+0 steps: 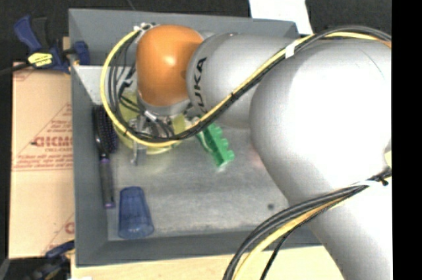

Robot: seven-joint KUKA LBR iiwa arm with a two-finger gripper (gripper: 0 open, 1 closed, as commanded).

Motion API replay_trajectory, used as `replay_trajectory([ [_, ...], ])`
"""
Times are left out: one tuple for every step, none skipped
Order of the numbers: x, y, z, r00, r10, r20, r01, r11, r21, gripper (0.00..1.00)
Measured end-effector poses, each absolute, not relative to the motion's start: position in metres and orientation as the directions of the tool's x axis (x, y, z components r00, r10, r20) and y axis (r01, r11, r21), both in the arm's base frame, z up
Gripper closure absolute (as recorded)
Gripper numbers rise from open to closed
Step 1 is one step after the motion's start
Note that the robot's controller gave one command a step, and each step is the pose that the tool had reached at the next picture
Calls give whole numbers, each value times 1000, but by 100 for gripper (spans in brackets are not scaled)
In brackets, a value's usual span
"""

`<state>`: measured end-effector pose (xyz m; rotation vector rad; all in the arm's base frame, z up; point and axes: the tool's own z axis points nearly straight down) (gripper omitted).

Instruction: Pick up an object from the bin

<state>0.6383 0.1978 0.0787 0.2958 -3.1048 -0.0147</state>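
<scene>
- arm comes in from the right edge and covers most of the right half of the frame, including the right part of the bin
- wrist with orange cover sits over the upper-left-centre of the bin; yellow and black cables loop round its left side
- gripper hangs just below the orange cover, low over the bin floor, with a yellow round object directly beneath it
- jaw state: hidden under the wrist and cables, so how far they are parted can't be made out, nor whether anything sits between them
- the yellow round object lies in the upper-left-centre of the bin floor; only its lower and left rim shows, the rest is behind the wrist; kind unclear, could be a small bowl or cup
- green toothed block: just right of the yellow object, near centre of frame, lying at a slant, its upper end tucked under the arm
- hairbrush: along the bin's left wall, black bristle head toward the top, dark handle pointing toward the bottom; head is near the yellow object's left side, contact not clear
- blue cup: lower left of the bin, apparently on its side, just right of the brush handle's end, well apart from the gripper
- white sheet: upper-left corner of the bin, partly behind the cables
- bin floor between the blue cup and the green block is bare grey metal
</scene>
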Motion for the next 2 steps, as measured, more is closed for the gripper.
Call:
replay_trajectory([
  [637,198,91,-982,-188,25,-188,982,13,100],
  [636,197,117,-982,-188,30,-188,982,12,100],
])
